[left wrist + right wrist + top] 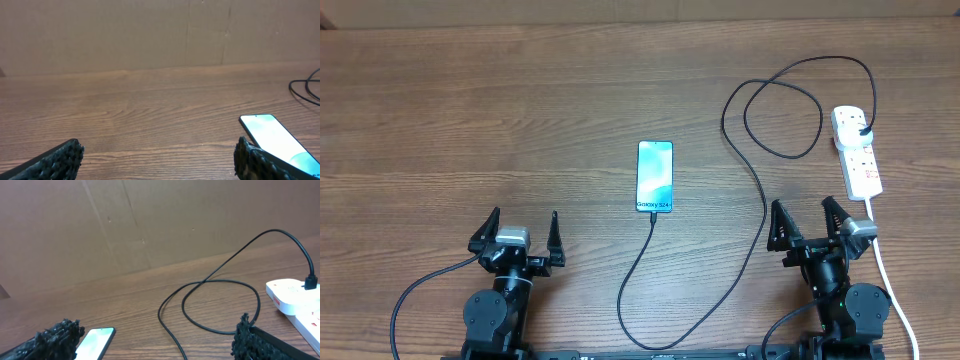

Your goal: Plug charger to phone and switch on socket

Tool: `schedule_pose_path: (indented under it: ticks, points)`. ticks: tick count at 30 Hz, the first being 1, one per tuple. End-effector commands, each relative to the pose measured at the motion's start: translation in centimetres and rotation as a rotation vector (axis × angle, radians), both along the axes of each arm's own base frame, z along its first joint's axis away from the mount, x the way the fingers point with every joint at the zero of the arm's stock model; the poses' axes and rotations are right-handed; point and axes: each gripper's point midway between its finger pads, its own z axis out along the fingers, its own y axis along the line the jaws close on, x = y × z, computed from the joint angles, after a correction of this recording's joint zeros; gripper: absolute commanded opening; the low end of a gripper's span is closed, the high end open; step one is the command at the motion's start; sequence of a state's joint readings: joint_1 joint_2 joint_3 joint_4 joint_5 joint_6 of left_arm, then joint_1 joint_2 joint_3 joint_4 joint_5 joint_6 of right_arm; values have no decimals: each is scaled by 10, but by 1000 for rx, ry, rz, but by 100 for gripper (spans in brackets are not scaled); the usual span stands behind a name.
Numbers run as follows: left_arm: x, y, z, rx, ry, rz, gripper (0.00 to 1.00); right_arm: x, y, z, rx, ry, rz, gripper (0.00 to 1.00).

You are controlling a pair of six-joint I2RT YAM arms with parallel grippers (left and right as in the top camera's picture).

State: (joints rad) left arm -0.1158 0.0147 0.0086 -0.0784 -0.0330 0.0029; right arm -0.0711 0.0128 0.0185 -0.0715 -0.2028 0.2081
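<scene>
The phone (655,177) lies flat at the table's middle with its cyan screen lit; it also shows in the wrist views (277,140) (95,341). The charger cable (761,205) runs from its black plug (863,131) (311,282) in the socket (857,150) (295,297), loops, and sweeps round to the phone's near edge. Its tip (653,214) meets that edge; I cannot tell whether it is inserted. My left gripper (523,222) (159,150) stands open, empty, near-left of the phone. The right gripper (802,212) (157,324) is open too, just near-left of the socket.
A thick white cord (890,280) leaves the socket's near end and passes right of my right arm. The cable's loop (220,302) lies ahead of the right gripper. A brown cardboard wall (150,35) closes the table's far side.
</scene>
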Motion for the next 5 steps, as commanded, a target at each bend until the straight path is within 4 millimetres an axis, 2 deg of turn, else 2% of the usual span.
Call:
schedule_pose_path:
  ticks: [1, 5]
  points:
    - [0, 0, 1, -4, -8, -1, 99, 0, 0, -2, -6, -5, -1, 100]
    - [0, 0, 1, -4, -8, -1, 100, 0, 0, -2, -6, -5, -1, 100]
